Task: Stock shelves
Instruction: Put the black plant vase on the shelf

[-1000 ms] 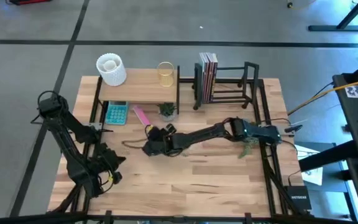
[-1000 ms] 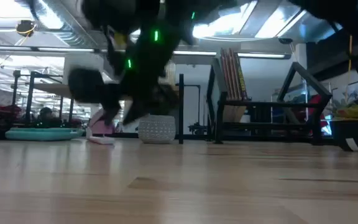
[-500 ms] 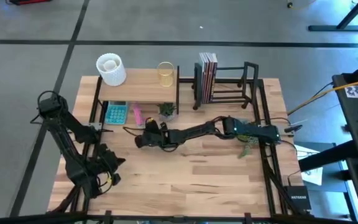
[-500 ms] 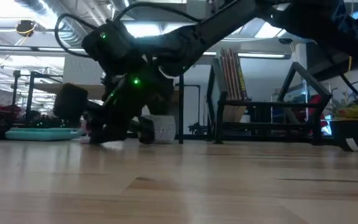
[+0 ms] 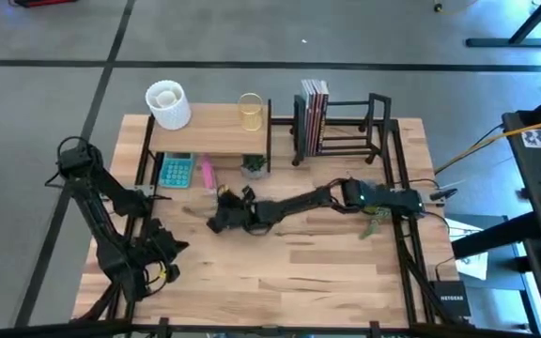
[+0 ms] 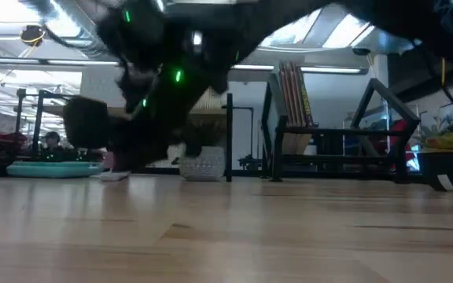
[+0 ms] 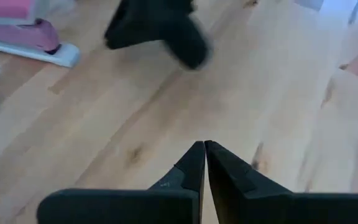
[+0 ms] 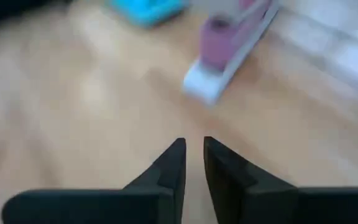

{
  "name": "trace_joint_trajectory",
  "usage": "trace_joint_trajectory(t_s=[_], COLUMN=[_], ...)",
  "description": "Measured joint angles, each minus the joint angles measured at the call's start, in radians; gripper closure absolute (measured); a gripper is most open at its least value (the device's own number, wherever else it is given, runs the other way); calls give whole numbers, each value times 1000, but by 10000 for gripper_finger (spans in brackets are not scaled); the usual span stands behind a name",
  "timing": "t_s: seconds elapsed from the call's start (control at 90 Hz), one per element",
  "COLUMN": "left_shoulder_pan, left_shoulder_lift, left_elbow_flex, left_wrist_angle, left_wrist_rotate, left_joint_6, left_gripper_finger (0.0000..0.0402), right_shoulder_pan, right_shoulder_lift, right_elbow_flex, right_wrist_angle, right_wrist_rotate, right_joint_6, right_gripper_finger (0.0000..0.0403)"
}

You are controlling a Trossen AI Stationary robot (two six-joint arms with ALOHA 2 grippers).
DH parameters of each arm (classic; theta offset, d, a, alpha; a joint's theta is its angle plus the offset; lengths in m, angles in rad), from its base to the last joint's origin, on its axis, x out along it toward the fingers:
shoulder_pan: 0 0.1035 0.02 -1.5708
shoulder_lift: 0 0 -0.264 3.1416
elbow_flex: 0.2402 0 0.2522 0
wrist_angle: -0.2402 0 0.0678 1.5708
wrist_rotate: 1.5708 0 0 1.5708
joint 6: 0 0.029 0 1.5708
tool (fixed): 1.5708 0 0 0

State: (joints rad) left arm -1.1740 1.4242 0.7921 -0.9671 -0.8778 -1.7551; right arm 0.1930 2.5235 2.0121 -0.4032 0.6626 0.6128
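My right gripper (image 5: 218,220) (image 8: 192,144) hovers over the mid-left of the table, just near of the wooden shelf (image 5: 209,133). It is open by a narrow gap and holds nothing. A pink stapler (image 5: 206,174) (image 8: 229,53) lies flat on the table at the shelf's near edge, beside a teal calculator (image 5: 175,170) and a small potted plant (image 5: 252,166). On the shelf board stand a white cup (image 5: 167,103) and a yellow glass (image 5: 250,111). The black rack (image 5: 353,127) holds books (image 5: 315,115) upright at its left end. My left gripper (image 5: 162,252) (image 7: 204,144) waits shut at the near left.
A green object (image 5: 374,221) lies under my right arm near the table's right side. Black frame rails (image 5: 404,225) run along the table's left and right edges. Bare tabletop (image 5: 299,272) stretches across the near half.
My right gripper went toward the table's left edge and dipped low to the table, then rose and drew back a little to the right. The pink stapler has slid a short way toward the far left and now lies closer under the wooden shelf's near edge.
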Motion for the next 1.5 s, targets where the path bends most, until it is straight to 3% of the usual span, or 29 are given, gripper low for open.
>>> trace_joint_trajectory(t_s=[0.1,0.2,0.444,0.567,0.689,0.833,0.956,1.078,1.211,1.378,1.5], left_shoulder_pan=[-5,-4,18,53,82,143,243,372,510,621,645], left_shoulder_lift=[0,0,1,1,6,6,6,6,24,69,111], left_elbow_flex=[0,0,0,0,0,0,0,0,0,0,0], left_wrist_angle=[33,63,192,242,286,382,549,766,976,1071,1076], left_wrist_rotate=[-8,-35,-172,-181,-182,-205,-194,-84,85,268,329], left_joint_6=[9,22,146,231,296,401,639,932,1190,1281,1281], left_gripper_finger=[400,400,400,400,400,400,400,400,400,400,400], right_shoulder_pan=[92,192,405,464,510,603,670,704,705,704,720], right_shoulder_lift=[-54,-119,-250,-358,-439,-533,-554,-558,-558,-581,-670], right_elbow_flex=[0,0,-4,-116,-274,-498,-643,-741,-821,-924,-1041], right_wrist_angle=[-238,-526,-1187,-1119,-1176,-1073,-1036,-1046,-1020,-1011,-916], right_wrist_rotate=[100,120,-83,-202,-309,-396,-499,-607,-611,-594,-557], right_joint_6=[-3,90,459,437,583,858,1143,1357,1407,1434,1509], right_gripper_finger=[344,329,269,238,218,206,205,205,205,205,205])
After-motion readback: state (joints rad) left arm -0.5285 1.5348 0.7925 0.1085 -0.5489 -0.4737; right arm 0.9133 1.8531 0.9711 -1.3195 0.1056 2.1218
